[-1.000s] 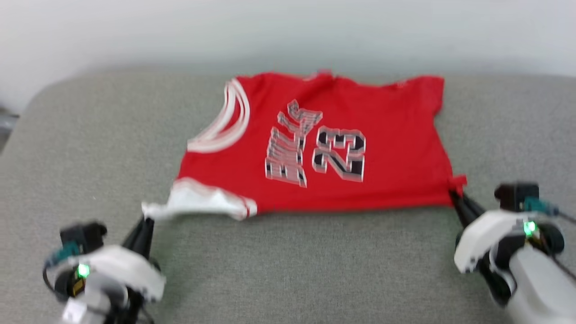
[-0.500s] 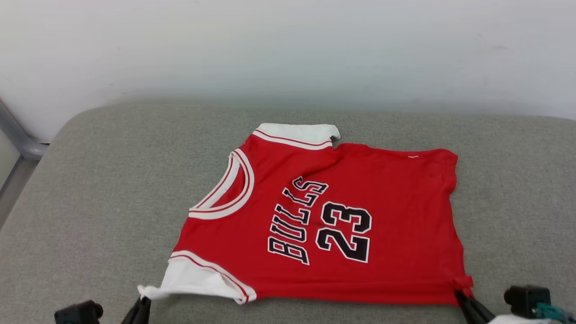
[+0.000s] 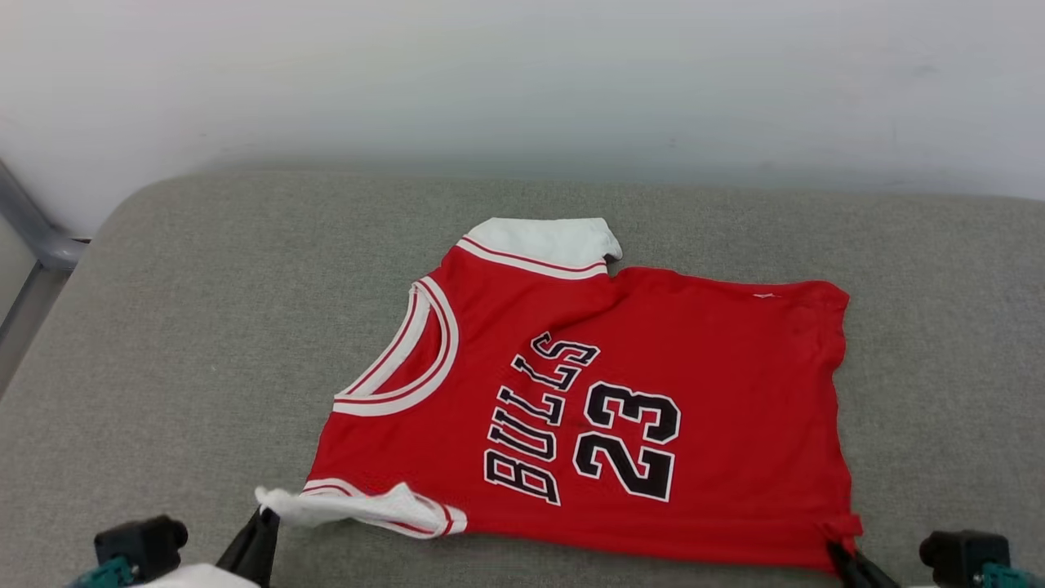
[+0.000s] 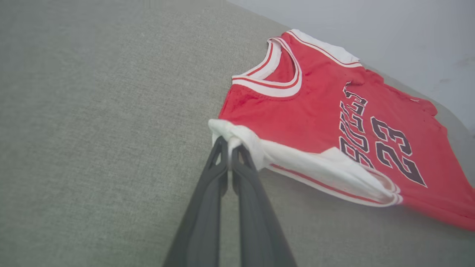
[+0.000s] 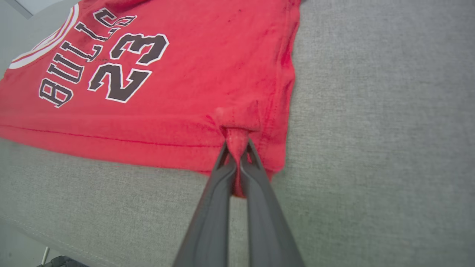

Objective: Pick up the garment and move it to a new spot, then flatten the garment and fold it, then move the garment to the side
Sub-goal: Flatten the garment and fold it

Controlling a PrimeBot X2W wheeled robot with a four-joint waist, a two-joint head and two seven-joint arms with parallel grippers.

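**A:** Garment (image 3: 653,367) first. Where does it lie?

**B:** Spread face up on the grey cushion (image 3: 163,343) below the pale wall (image 3: 522,82), with the neck to the left and the hem to the right.

**A:** What about the left side?

**B:** The left gripper (image 4: 229,144) has its fingers pinched together on the bunched tip of the near white sleeve (image 4: 315,167). That sleeve is twisted, and its red-striped edge shows.

**A:** Any writing?

**B:** Yes. Past the striped collar (image 3: 447,343), black letters (image 3: 535,416) outlined in white read "BULLS". Next to them is the number (image 3: 629,441) "23". Both run sideways in the head view. A tiny white tag (image 3: 766,296) sits at the far edge, too small to read.

**A:** And the right side?

**B:** The right gripper (image 5: 237,148) is clamped on a pinch of red cloth at the near hem corner. The cloth puckers where the fingers meet it.
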